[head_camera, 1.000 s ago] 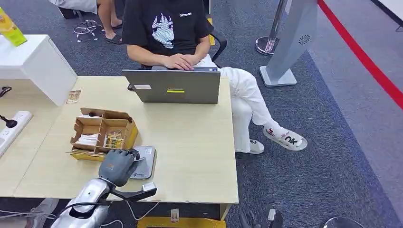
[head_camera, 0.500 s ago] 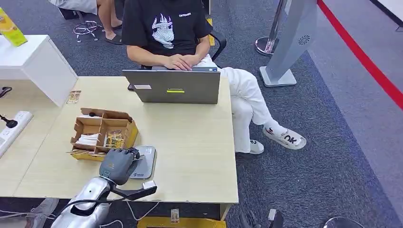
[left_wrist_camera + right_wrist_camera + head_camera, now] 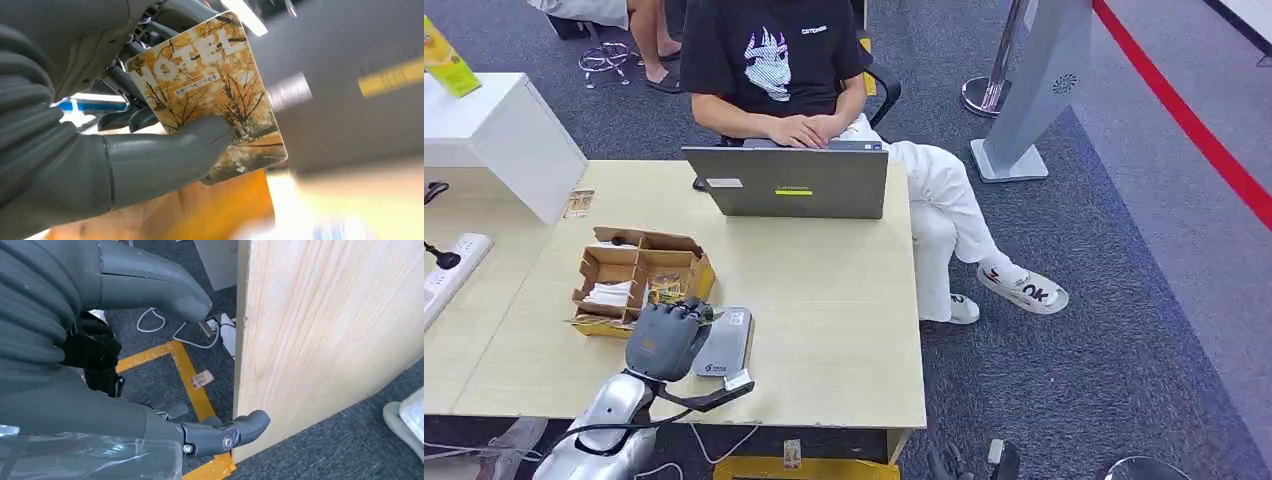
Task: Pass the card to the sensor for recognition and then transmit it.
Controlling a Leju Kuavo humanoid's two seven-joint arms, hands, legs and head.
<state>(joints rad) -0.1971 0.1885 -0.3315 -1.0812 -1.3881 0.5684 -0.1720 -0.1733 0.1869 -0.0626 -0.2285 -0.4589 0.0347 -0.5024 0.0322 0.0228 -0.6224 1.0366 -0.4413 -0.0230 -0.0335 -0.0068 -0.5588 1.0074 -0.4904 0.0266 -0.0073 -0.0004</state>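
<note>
At the 9 o'clock side of the table point(image 3: 844, 330), my left hand point(image 3: 664, 342) pinches the card point(image 3: 210, 95) between thumb and fingers, poised over the grey sensor point(image 3: 727, 340); I judge this the recognition step, and next comes handing it on. The cardboard box point(image 3: 639, 280) crowds the 9 o'clock side, with open tabletop toward 3 o'clock. My right hand point(image 3: 150, 390) hangs beside the table edge, fingers apart, holding nothing.

Hidden, cropped, blurred bits

Sensor point(image 3: 724, 342) part covered under left hand point(image 3: 664, 340) fingers; card point(image 3: 210, 95) lower edge masked by thumb, far corner just inside frame top, small print unreadable. Beyond fingertips: grey slab w/ yellow strip point(image 3: 350, 90) smeared, can't ID. Box point(image 3: 639, 280) contents too small to tell. Right hand point(image 3: 150, 390) cropped at frame edge, fingers mostly in shot.
</note>
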